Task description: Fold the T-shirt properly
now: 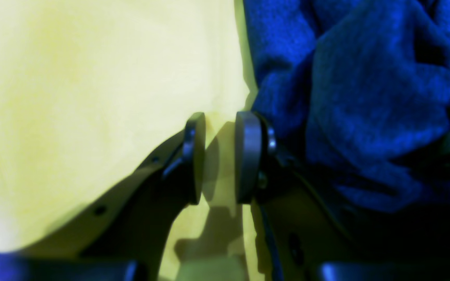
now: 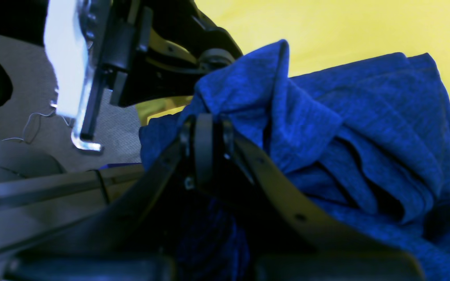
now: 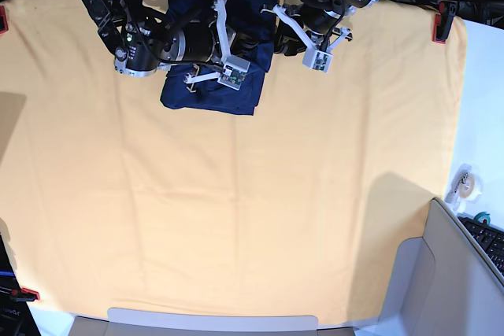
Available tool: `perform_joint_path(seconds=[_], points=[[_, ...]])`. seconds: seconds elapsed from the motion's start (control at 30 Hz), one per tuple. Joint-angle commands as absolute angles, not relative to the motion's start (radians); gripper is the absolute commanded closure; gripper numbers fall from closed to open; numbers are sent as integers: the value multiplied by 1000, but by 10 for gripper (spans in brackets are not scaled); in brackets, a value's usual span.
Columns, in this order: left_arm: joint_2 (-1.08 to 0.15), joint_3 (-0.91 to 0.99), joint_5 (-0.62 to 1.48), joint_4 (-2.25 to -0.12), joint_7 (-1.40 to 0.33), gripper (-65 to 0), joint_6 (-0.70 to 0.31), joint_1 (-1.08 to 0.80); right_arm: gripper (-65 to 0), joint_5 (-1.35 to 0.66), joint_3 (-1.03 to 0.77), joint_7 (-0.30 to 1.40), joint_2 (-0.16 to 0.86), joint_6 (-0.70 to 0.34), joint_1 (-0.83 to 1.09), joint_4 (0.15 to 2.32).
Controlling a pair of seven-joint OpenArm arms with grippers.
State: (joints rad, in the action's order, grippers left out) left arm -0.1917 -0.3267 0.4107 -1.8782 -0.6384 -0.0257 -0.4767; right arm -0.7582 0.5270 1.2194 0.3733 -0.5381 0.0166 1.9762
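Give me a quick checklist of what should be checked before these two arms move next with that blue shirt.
1. Right hand clamped on the dark navy knit T-shirt: ok.
2. Left hand holding fabric: not ok; jaws apart, only yellow-orange table cloth between them, shirt beside it.
3. Shirt lying flat: not ok, bunched in folds.
4. Shirt fully on the table: cannot tell, arms hide its far edge.
5. Cloth smooth ahead: ok.
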Motion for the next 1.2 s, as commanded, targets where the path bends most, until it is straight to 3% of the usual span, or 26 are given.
perform_joint_path(seconds=[0.0,1.17], points=[[-194,-325,404,-1882,-667,-137,-19,-484,-376,-777,521,1196,375,-542,4,1989],[-194,-323,404,-1880,-667,-137,-19,-484,-376,-783,519,1196,354,-542,4,2020]])
